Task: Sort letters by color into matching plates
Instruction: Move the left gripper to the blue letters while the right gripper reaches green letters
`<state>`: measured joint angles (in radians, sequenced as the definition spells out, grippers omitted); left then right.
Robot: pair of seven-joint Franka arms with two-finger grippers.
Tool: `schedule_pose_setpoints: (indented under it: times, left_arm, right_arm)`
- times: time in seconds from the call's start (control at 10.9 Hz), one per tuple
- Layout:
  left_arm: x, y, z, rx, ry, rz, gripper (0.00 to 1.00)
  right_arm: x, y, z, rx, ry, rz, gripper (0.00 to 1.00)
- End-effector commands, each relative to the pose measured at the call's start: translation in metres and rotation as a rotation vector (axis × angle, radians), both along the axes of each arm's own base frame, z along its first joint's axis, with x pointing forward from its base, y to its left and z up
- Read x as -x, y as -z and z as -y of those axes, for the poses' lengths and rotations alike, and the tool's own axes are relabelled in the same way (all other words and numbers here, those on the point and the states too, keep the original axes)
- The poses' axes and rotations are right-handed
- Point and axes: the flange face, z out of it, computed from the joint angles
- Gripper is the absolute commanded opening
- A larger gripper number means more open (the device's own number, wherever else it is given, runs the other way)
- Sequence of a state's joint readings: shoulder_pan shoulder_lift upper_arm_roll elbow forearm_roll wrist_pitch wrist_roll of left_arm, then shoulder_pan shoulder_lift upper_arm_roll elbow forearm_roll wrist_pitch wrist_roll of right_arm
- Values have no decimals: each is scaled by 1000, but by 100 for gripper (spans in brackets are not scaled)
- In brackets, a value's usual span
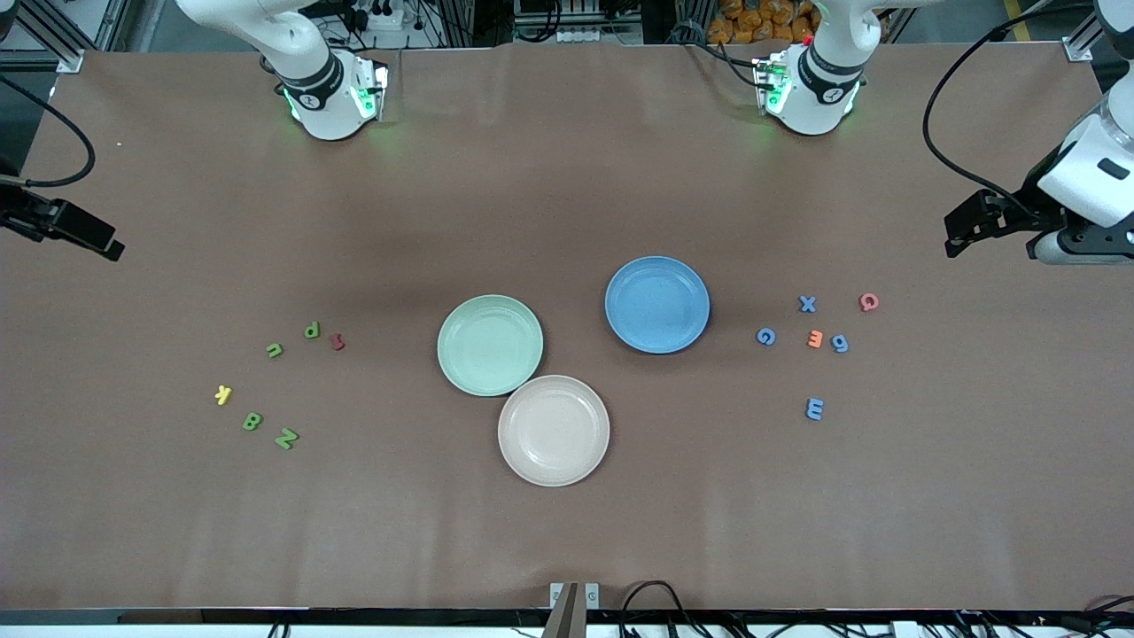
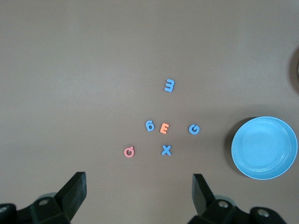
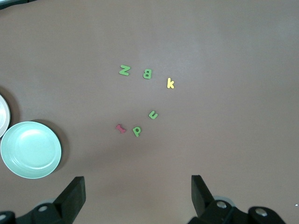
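3 cams: one high front, two wrist
Front view looks down across the whole table [image 1: 567, 177] toward the arm bases; left wrist view looks down from up high on the blue plate [image 2: 264, 147] and blue letters [image 2: 167, 150], right wrist likewise on the green plate [image 3: 31, 150] and green letters [image 3: 136, 131]; front shares both

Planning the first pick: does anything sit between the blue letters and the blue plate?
Nothing visible does. Bare table separates the blue G from the blue plate. The orange E lies among the letters, not toward the plate.
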<state>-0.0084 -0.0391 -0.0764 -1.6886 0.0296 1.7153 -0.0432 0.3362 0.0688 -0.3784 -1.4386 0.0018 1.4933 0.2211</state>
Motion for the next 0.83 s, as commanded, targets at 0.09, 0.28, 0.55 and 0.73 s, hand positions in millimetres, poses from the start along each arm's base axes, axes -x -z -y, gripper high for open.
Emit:
schedule_pose_setpoints:
  times: [0.09, 0.28, 0.55, 0.73]
  left_arm:
    - [-2, -5, 5, -10, 1, -6, 100]
    - [-3, 2, 5, -13, -24, -19, 100]
    - [1, 56, 5, -18, -18, -124, 100]
    - [0, 101, 15, -20, 8, -169, 100]
  right_arm:
    - [-5, 4, -2, 12, 2, 13, 100]
    - [-5, 4, -5, 10, -3, 13, 100]
    - [-6, 7, -5, 11, -3, 7, 100]
    - [-8, 9, -7, 11, -5, 7, 100]
